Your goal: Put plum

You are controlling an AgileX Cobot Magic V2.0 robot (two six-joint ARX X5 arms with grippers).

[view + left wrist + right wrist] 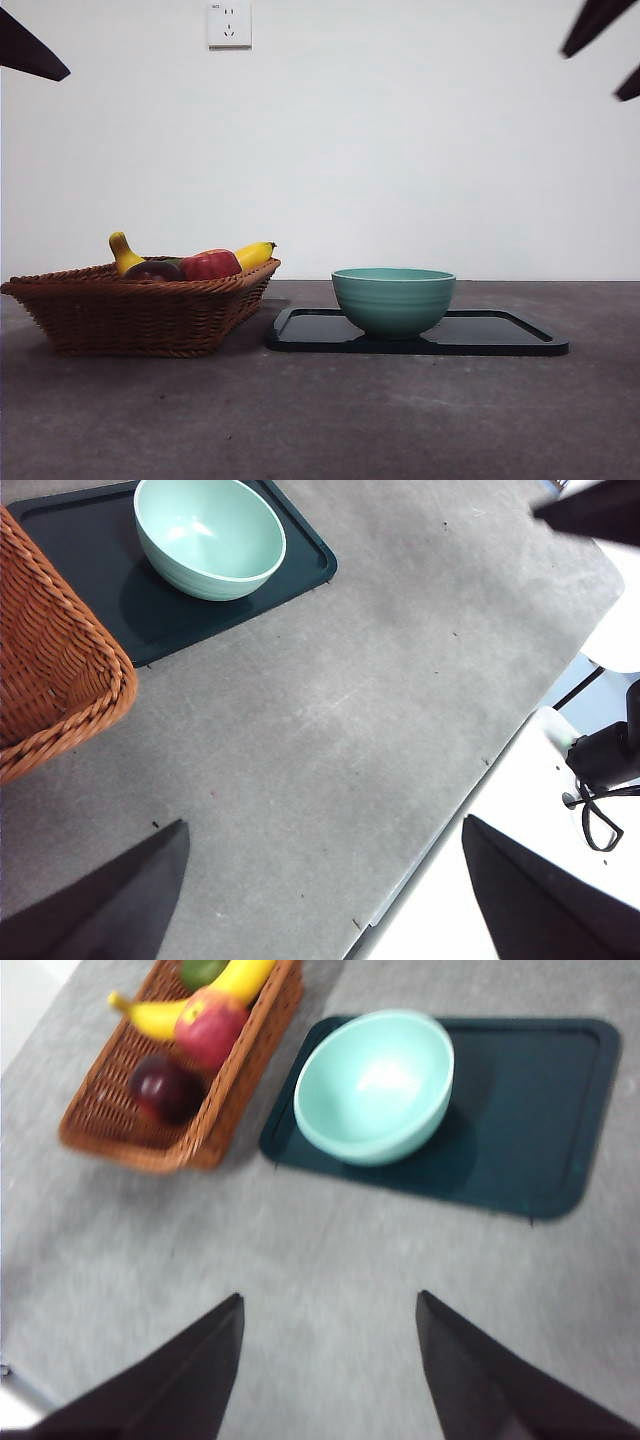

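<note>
Grey table (pixel 330 420), plum (pixel 165 1090) in basket (pixel 100 1125); bowl (pixel 375 1085) empty; both tools spread.

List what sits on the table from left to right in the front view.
Wicker basket holding the fruit, then the dark tray, with the green bowl standing on the tray's left part.

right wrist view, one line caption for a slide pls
Open right gripper hovers above the table; plum lies in the wicker basket beside an empty green bowl.
</note>
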